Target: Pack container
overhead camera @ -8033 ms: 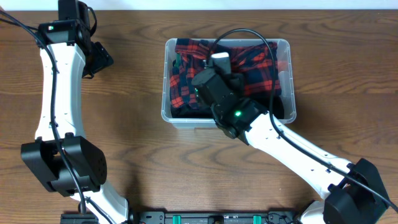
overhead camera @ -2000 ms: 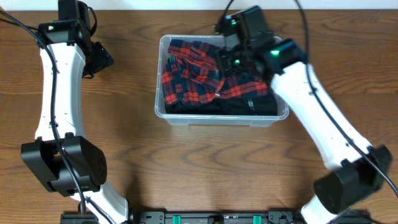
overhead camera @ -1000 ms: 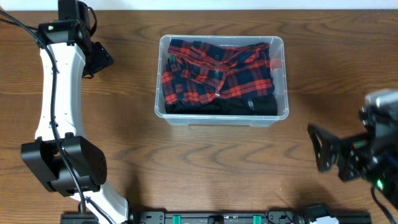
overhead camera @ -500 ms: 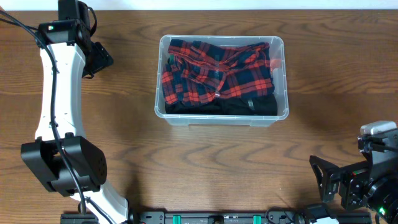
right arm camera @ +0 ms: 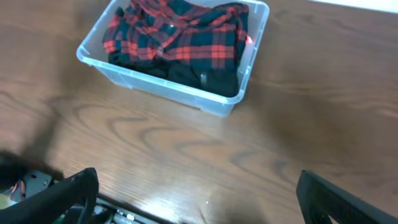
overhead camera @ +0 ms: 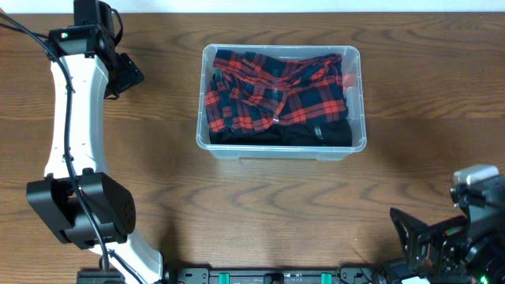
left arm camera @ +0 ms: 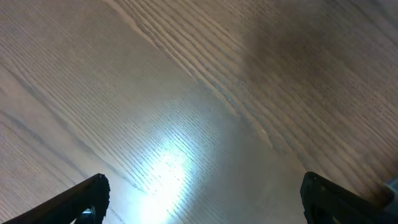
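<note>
The container (overhead camera: 280,151) is a clear plastic bin at the table's back middle. A red and dark plaid cloth (overhead camera: 276,91) with black fabric along its near side fills it. My right wrist view sees the container (right arm camera: 165,93) and the plaid cloth (right arm camera: 180,37) from afar. My right gripper (overhead camera: 408,237) hangs open at the front right corner, far from the bin, with nothing between its fingers (right arm camera: 68,193). My left gripper (overhead camera: 129,77) stands open at the back left, over bare wood. Its fingers (left arm camera: 87,199) hold nothing.
A black rail with green clips (overhead camera: 276,276) runs along the table's front edge, close under my right gripper. The table's far edge lies just behind the container.
My right arm has pulled back a little further toward the front right corner, still open. The container has shifted slightly and the cloth lies differently; my left arm has not moved.
</note>
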